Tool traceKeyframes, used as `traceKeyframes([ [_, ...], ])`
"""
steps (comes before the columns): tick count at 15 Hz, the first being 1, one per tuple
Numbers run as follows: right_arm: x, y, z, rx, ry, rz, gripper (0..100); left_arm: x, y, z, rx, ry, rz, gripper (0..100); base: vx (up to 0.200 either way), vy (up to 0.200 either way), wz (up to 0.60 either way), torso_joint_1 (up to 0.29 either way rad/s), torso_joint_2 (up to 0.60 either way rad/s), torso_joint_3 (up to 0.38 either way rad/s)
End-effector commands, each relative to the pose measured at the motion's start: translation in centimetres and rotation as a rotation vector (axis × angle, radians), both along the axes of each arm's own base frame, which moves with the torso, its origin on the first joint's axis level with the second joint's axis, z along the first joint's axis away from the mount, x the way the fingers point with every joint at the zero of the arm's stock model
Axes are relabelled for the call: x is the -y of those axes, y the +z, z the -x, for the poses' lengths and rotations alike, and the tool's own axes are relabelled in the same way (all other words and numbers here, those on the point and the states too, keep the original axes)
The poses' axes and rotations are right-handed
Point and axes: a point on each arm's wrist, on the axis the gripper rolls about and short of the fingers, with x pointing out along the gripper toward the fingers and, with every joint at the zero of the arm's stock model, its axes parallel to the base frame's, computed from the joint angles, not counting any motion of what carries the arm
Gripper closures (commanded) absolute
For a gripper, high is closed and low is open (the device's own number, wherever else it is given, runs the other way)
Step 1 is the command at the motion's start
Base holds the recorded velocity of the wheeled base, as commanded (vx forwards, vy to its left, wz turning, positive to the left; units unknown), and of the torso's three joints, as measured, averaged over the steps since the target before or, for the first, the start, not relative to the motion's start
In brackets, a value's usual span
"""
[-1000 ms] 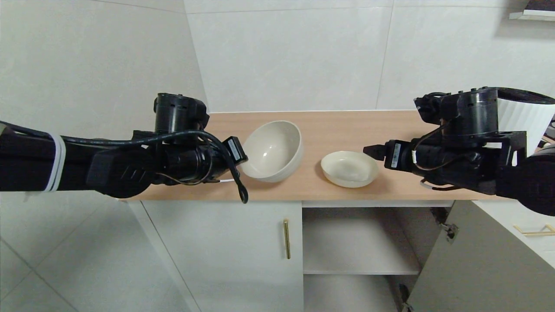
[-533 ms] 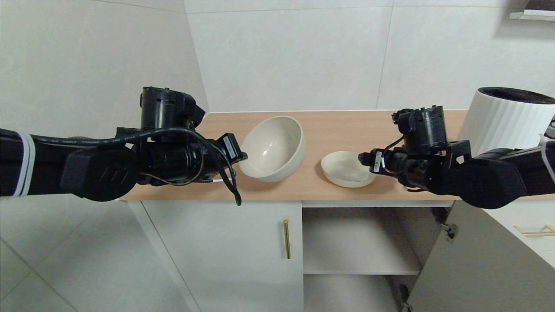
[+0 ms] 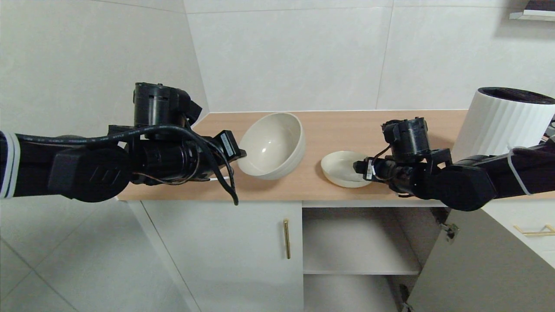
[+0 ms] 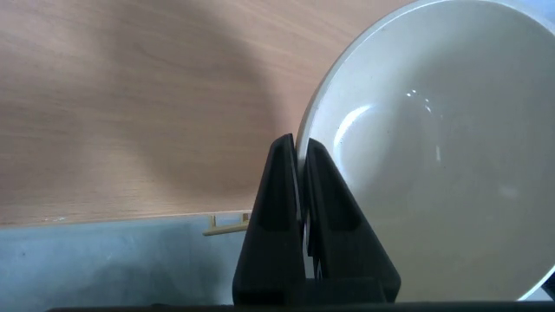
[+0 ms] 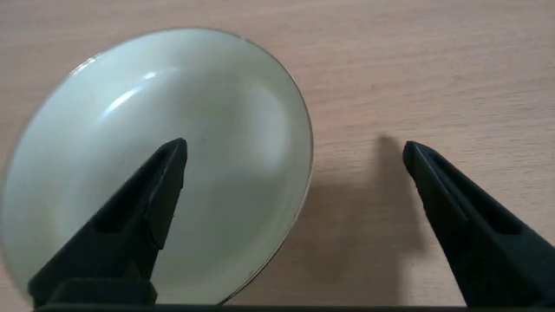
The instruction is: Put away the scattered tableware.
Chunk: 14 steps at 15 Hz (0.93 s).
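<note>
A large cream bowl [image 3: 273,145] is held tilted just above the wooden counter [image 3: 338,125], its opening facing my left arm. My left gripper [image 3: 240,155] is shut on the bowl's near rim; in the left wrist view the gripper [image 4: 302,156] pinches the rim of the bowl [image 4: 434,147] between its thin fingers. A small shallow cream dish [image 3: 342,168] lies flat to the right of the bowl. My right gripper [image 3: 357,167] is open at the dish's right edge. In the right wrist view the gripper [image 5: 295,152] straddles the rim of the dish [image 5: 165,165], one finger over the dish, one over the wood.
A tall white ribbed container [image 3: 507,117] stands at the counter's right end. Below, the right cabinet stands open with a bare shelf [image 3: 360,242], its door [image 3: 477,260] swung out. The left cabinet door [image 3: 243,251] is closed with a brass handle [image 3: 286,238].
My right arm has dropped and moved left, bringing its open gripper to the small dish's edge. The left gripper has raised the large bowl slightly, still holding its rim.
</note>
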Motion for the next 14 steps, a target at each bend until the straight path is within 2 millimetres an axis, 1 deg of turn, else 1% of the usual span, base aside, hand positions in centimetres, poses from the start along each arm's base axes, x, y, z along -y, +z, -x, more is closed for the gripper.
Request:
traceKeyframes([
  [1, 0.0, -0.1, -0.1, -0.003, 0.000, 0.002, 100, 0.0, 0.2, 0.1, 0.004, 0.000, 0.002, 100, 0.000, 0.000, 0.00, 0.000, 0.00, 0.000],
  [9, 0.2, 0.5, 0.3, 0.009, 0.003, -0.015, 100, 0.0, 0.1, 0.1, 0.002, 0.002, 0.002, 100, 0.000, 0.000, 0.00, 0.000, 0.00, 0.000],
  [10, 0.3, 1.0, 0.5, 0.020, 0.000, -0.028, 100, -0.1, -0.1, 0.2, -0.003, 0.003, -0.004, 100, 0.000, 0.000, 0.00, 0.000, 0.00, 0.000],
  [11, 0.6, 1.8, 1.0, 0.031, 0.001, -0.045, 100, -0.2, 0.1, 0.5, 0.003, 0.000, -0.006, 100, 0.000, 0.000, 0.00, 0.000, 0.00, 0.000],
  [12, 1.1, 2.8, 1.8, 0.039, 0.017, -0.065, 100, -0.4, 0.3, 1.0, 0.006, -0.007, -0.005, 100, 0.000, 0.000, 0.00, 0.000, 0.00, 0.000],
  [13, 1.9, 4.0, 3.4, 0.046, 0.061, -0.091, 100, -0.6, 0.6, 1.6, 0.016, -0.010, -0.010, 100, 0.000, 0.000, 0.00, 0.000, 0.00, 0.000],
  [14, 2.3, 4.6, 4.3, 0.047, 0.090, -0.107, 100, -0.8, 0.5, 2.0, 0.015, -0.014, -0.019, 100, 0.000, 0.000, 0.00, 0.000, 0.00, 0.000],
])
